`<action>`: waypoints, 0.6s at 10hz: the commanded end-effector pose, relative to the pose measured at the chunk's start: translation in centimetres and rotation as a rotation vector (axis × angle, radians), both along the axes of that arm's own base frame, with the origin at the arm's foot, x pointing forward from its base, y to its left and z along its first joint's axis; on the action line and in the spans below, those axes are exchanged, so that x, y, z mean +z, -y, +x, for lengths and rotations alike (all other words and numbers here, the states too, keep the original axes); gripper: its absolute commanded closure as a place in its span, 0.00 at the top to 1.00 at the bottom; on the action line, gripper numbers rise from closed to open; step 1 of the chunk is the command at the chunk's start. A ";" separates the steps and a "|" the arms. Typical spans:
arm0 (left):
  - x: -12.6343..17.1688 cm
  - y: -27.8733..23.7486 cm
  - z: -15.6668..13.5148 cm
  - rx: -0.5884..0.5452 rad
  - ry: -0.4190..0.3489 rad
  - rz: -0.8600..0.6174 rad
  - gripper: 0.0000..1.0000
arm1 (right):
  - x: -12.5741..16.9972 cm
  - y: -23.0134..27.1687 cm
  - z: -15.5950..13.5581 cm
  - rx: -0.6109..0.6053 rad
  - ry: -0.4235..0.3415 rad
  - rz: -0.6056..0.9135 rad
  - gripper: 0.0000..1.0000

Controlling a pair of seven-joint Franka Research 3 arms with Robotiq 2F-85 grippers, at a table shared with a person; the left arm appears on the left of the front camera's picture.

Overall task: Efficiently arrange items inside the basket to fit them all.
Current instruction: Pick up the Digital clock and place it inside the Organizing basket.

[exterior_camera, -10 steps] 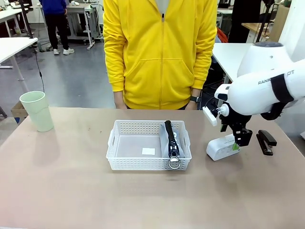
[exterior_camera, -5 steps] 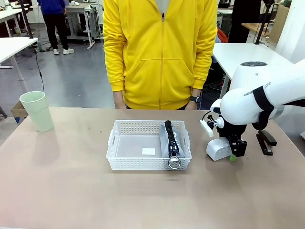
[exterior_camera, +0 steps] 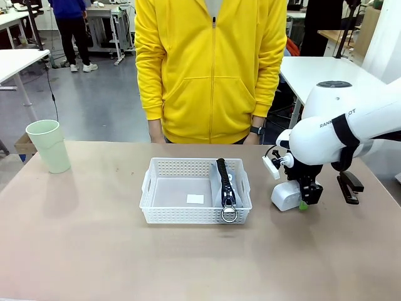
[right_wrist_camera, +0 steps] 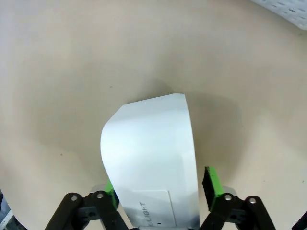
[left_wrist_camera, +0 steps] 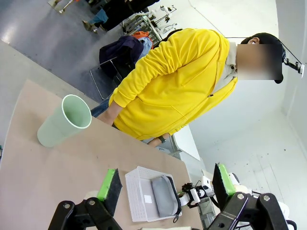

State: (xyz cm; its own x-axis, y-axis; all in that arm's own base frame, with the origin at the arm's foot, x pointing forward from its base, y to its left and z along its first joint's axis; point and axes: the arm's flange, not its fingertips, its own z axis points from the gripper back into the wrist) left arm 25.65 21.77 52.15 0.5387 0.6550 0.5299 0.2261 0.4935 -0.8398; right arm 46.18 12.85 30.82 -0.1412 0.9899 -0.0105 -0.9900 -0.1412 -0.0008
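Right gripper point(right_wrist_camera: 160, 184) jaws straddle the white box point(right_wrist_camera: 148, 158) — clamping cannot be told. Left gripper point(left_wrist_camera: 165, 184) jaws wide open, empty.

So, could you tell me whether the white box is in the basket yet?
Out. The white box lies on the table right of the basket, apart from it, with the right gripper straddling it.

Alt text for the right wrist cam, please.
A white rounded box lies on the tan table between the green pads of the right pincer, a slim gap showing at one pad. A corner of the perforated white basket sits at the frame's top edge.
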 end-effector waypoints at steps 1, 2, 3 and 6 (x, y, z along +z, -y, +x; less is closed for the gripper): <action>0.0 0.1 0.1 0.001 0.033 0.003 1.00 | 0.0 0.0 -0.4 -0.024 0.052 -0.020 0.00; 0.0 0.1 0.1 0.001 0.033 0.003 1.00 | 0.1 0.1 -0.3 -0.022 0.043 -0.024 0.00; 0.0 0.1 0.1 0.001 0.033 0.003 1.00 | 0.2 0.1 -0.2 -0.027 0.041 -0.028 0.00; 0.0 0.1 0.1 0.001 0.033 0.003 1.00 | 0.6 0.2 -0.4 -0.054 0.030 -0.028 0.00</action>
